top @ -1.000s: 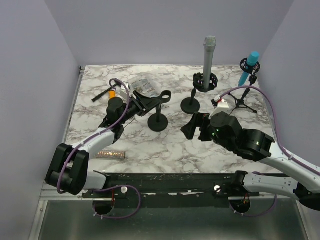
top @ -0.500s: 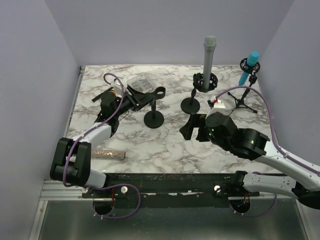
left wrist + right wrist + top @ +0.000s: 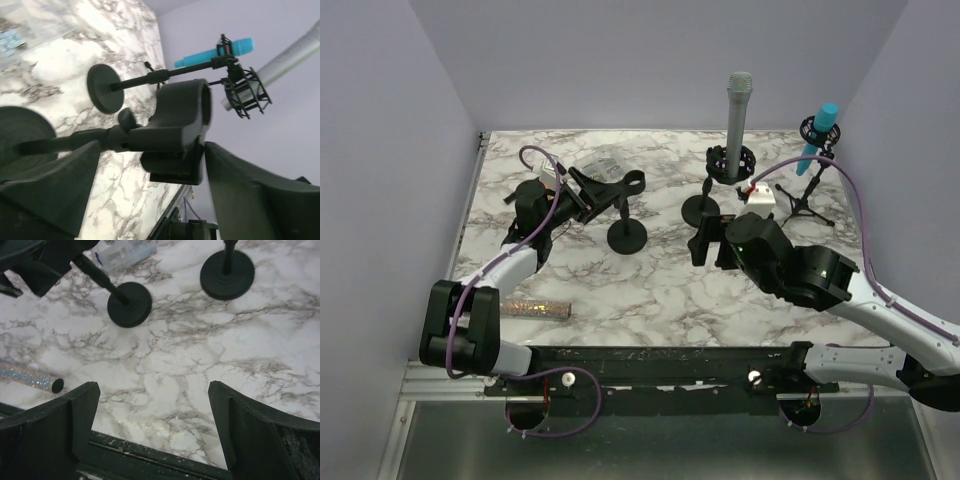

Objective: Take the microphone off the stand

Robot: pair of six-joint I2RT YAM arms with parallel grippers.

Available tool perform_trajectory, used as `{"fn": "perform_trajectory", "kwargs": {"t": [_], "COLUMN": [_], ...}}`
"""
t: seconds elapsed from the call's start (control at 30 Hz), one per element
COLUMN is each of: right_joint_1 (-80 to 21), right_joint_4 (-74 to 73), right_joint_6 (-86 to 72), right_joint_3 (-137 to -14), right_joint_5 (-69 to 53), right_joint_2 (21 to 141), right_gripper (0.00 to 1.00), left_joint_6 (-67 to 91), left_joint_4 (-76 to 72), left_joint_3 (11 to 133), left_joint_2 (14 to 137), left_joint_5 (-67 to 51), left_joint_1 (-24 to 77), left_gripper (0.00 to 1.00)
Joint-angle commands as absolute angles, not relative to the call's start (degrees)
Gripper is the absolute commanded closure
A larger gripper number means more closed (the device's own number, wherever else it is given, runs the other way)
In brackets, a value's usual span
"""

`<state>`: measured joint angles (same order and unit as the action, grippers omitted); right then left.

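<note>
The near marble tabletop (image 3: 650, 285) lies open; clip stand (image 3: 627, 238), grey microphone (image 3: 738, 105) and blue microphone (image 3: 823, 120) crowd the back.

Black-and-white arms (image 3: 800, 275), purple cables (image 3: 861, 220), chunky black fingers (image 3: 250, 440).

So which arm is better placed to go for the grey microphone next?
Right. The right gripper is open and close to the grey microphone and its stand. The left gripper straddles the empty clip stand, farther away.

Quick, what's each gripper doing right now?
Left gripper: open, straddling the empty mic clip.
Right gripper: open, holding nothing.
</note>
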<state>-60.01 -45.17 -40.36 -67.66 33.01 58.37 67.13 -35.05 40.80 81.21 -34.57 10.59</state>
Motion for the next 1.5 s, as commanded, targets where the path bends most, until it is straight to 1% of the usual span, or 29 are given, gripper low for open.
{"fn": "perform_trajectory", "kwargs": {"t": [0.0, 0.1, 0.2, 0.37, 0.5, 0.67, 0.87, 0.9, 1.03, 1.1, 1.17, 1.33, 1.47], "right_joint_1": [-60.13, -58.91, -55.55, -42.45, -38.11, -31.01, -28.03, -27.51, -26.69, -26.52, -26.5, -26.52, -26.54], "right_joint_4": [-49.03, -49.13, -48.22, -44.31, -43.69, -43.56, -42.56, -42.16, -39.97, -38.26, -37.3, -34.65, -32.73], "right_joint_6": [-34.37, -30.38, -26.58, -19.8, -16.75, -16.05, -14.06, -13.93, -13.08, -12.65, -12.07, -10.74, -9.49], "right_joint_3": [-74.4, -79.23, -84.09, -91.77, -98.94, -105.25, -108.8, -108.81, -107.95, -107.02, -106.88, -105.62, -103.41], "right_joint_5": [44.26, 47.67, 48.14, 38.17, 34.87, 26.56, 22.28, 21.87, 22.03, 22.6, 22.07, 21.58, 21.95], "right_joint_2": [61.57, 64.92, 68.77, 74.42, 79.82, 85.36, 89.62, 89.97, 90.79, 91.03, 91.61, 92.24, 91.9], "right_gripper": [0.0, 0.0, 0.0, 0.0, 0.0, 0.0, 0.01, 0.01, 0.11, 0.12, 0.18, 0.27, 0.34], "left_joint_6": [60.47, 59.04, 57.66, 53.11, 49.96, 48.9, 46.03, 45.8, 44.64, 43.92, 43.81, 46.75, 46.77], "left_joint_4": [-18.06, -14.18, -9.89, -3.44, -0.51, -0.09, 2.43, 2.62, 4.26, 6.3, 8.12, 8.56, 9.5], "left_joint_3": [39.77, 40.46, 41.19, 41.99, 45.23, 47.64, 46.24, 45.46, 41.1, 39.75, 38.75, 35.63, 35.37], "left_joint_2": [77.53, 74.74, 71.88, 66.16, 66.07, 67.53, 61.95, 60.5, 51.64, 47.25, 43.62, 38.44, 35.84], "left_joint_5": [-32.3, -32.84, -33.13, -31.87, -32.74, -36.37, -38.85, -39.8, -42.33, -40.9, -39.36, -38.99, -40.13], "left_joint_1": [9.54, 9.07, 8.7, 8.61, 8.61, 8.61, 8.7, 8.78, 10.56, 13.37, 16.28, 20.47, 22.29], "left_gripper": [0.02, 0.01, 0.01, 0.01, 0.01, 0.02, 0.02, 0.01, 0.01, 0.01, 0.02, 0.02, 0.01]}}
